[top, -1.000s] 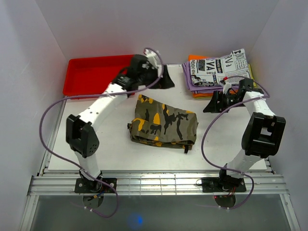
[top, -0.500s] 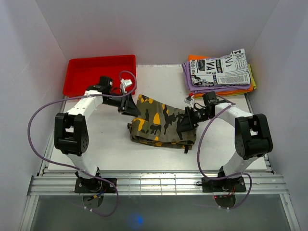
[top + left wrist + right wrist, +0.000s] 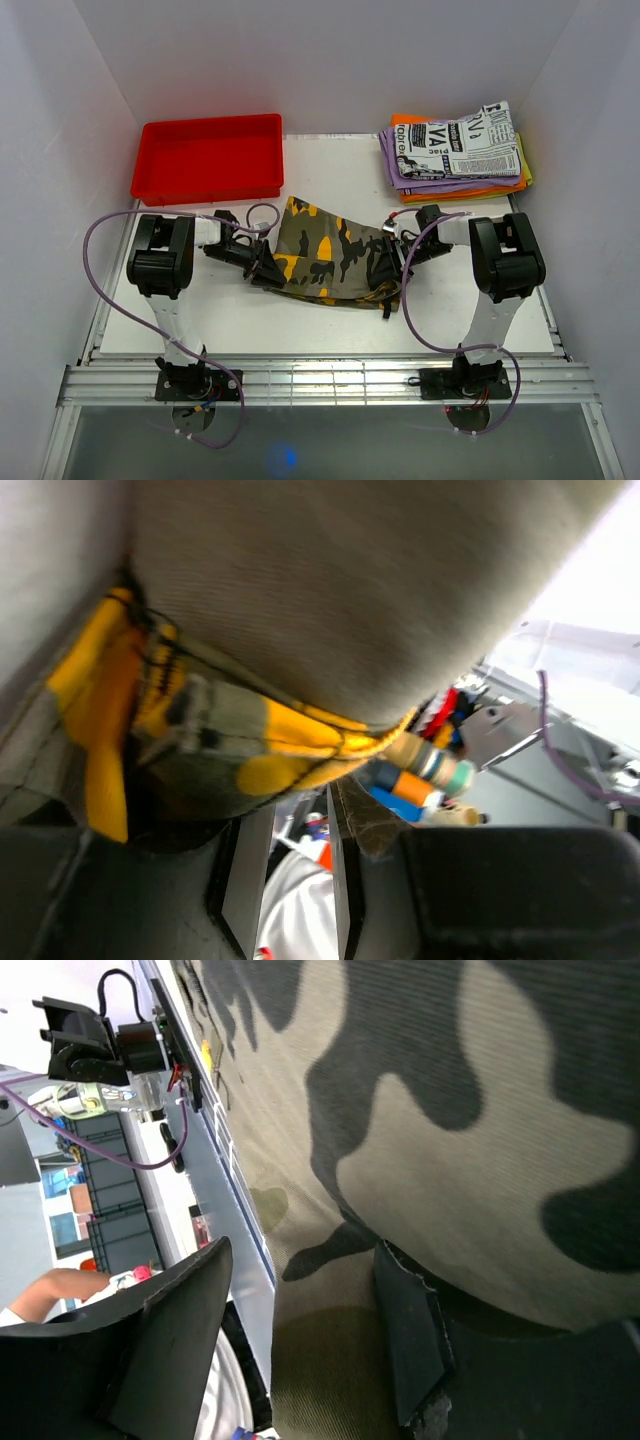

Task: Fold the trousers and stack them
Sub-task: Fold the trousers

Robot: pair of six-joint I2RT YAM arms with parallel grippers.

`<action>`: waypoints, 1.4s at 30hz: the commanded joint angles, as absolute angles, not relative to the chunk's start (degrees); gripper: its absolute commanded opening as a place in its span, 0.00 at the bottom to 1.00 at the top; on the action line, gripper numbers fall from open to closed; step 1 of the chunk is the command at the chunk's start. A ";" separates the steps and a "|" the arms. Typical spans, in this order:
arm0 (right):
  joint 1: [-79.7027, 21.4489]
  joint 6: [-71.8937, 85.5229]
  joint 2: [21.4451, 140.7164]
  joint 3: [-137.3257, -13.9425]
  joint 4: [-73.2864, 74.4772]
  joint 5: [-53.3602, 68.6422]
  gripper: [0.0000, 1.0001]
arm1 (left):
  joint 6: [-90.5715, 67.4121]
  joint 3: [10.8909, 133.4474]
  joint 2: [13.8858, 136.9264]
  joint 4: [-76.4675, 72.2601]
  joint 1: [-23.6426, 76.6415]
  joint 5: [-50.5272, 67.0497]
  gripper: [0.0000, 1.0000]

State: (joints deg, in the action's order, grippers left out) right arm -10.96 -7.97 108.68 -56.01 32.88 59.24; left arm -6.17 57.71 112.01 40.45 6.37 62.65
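The trousers (image 3: 335, 255), in olive, black and yellow-orange camouflage, lie folded in the middle of the table. My left gripper (image 3: 265, 268) lies low at their left edge. In the left wrist view the cloth (image 3: 330, 600) fills the top, and its yellow hem meets the tips of the gripper (image 3: 290, 820), whose jaws keep a narrow gap. My right gripper (image 3: 385, 262) lies at the trousers' right edge. There it stands open (image 3: 300, 1310) with camouflage cloth (image 3: 480, 1140) between the jaws, one finger (image 3: 410, 1340) tucked under an upper fold.
A red tray (image 3: 205, 160) stands at the back left. A stack of folded garments (image 3: 455, 150), newspaper print over purple and orange, sits at the back right. White walls close in three sides, and the table's metal rail (image 3: 330, 385) runs along the front.
Both arms have swung down from the back of the table to the two ends of the trousers. Both pairs of jaws have narrowed, the left far more.
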 commanded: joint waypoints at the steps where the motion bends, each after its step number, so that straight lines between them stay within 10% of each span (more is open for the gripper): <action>1: -9.41 -10.72 112.14 -56.77 33.84 43.01 0.66 | -8.88 56.08 115.40 31.82 4.48 46.93 0.40; 14: -8.97 -24.95 101.53 -67.49 41.48 38.67 0.58 | -7.21 52.38 91.52 31.55 4.48 58.77 0.62; 23: -11.07 -27.59 79.91 -74.71 30.35 35.16 0.93 | 2.00 74.67 81.47 29.54 4.83 54.94 0.98; 29: -11.34 -12.68 69.88 -62.16 13.46 30.06 0.90 | -7.46 75.24 81.64 13.63 4.75 37.64 0.98; 35: -11.77 1.55 79.85 -61.00 16.25 49.90 0.94 | -10.79 80.61 92.62 23.91 5.01 54.47 0.98; 42: -12.57 17.66 84.20 -47.84 10.28 60.99 0.68 | -19.33 69.55 95.79 24.17 8.78 62.04 0.79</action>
